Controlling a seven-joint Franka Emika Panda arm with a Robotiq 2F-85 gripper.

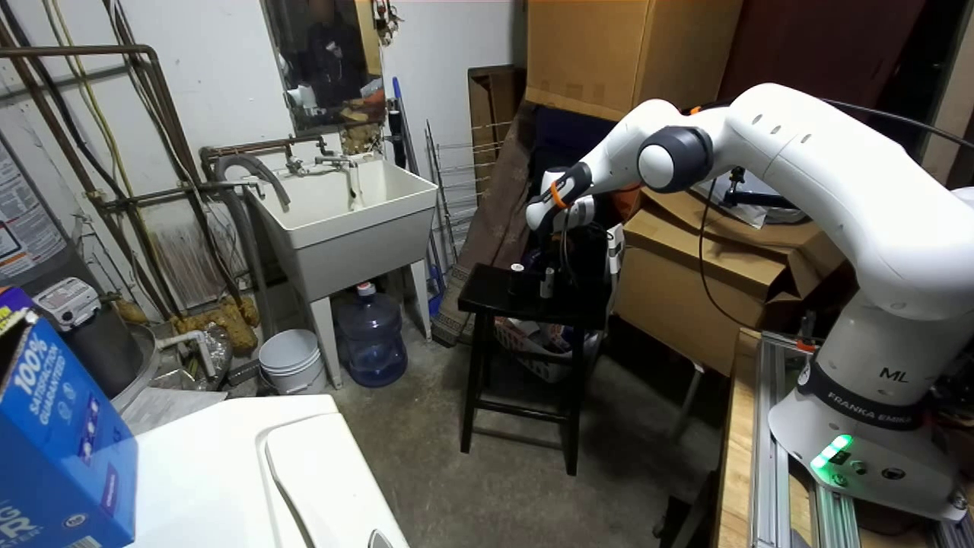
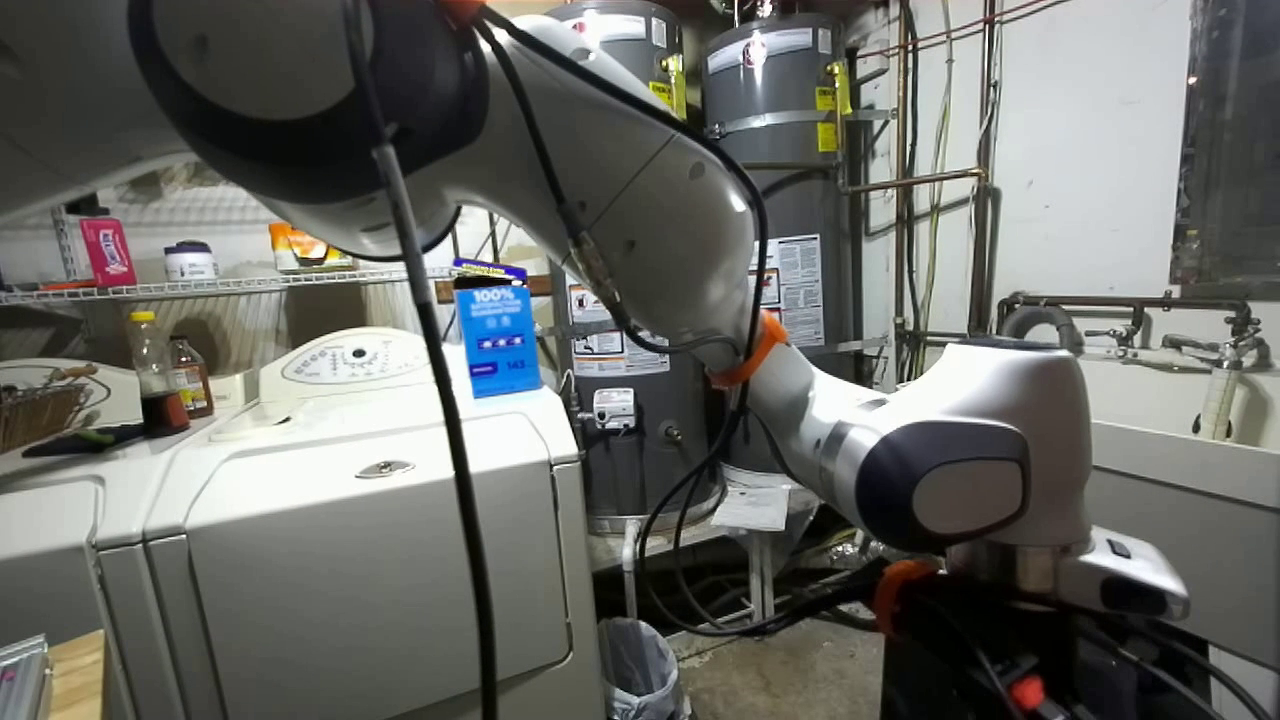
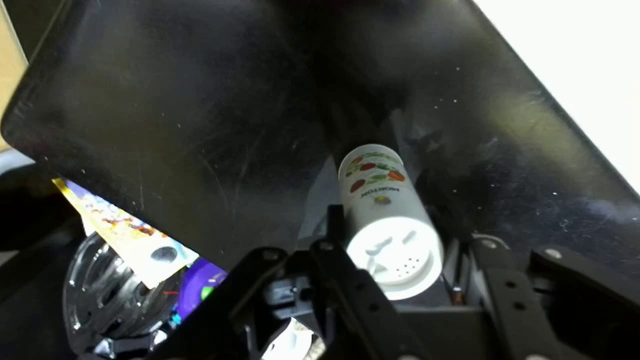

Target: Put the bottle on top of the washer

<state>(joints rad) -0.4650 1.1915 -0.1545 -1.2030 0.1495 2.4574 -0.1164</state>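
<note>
Nearest me is the washer (image 1: pixel 205 464), with a blue box (image 1: pixel 76 457) standing on its top; the box's flap is up and the opening looks dark. On the white machine (image 2: pixel 40 530) just beside it, a yellow-capped bottle (image 2: pixel 155 375) is part full of dark liquid. Out across the floor (image 1: pixel 426 457), well apart from the washer, a white bottle (image 3: pixel 387 215) stands upright on a black stool (image 3: pixel 200 100). It has vegetables printed on its side and small holes in its cap; what it holds I can't see. The jaws of the arm (image 1: pixel 825 171) stand apart with the white bottle between them, and whether they grip it I can't tell. Through the stool's legs I see a white basket (image 1: pixel 548 365), heaped with things too jumbled to name. Farther off, a pale bucket (image 1: pixel 289 356) sits by the leg of a sink (image 1: pixel 365 247), a blue jug (image 1: pixel 371 339) stands under the sink, and a grey hose (image 1: pixel 262 169) bends over the rim.
</note>
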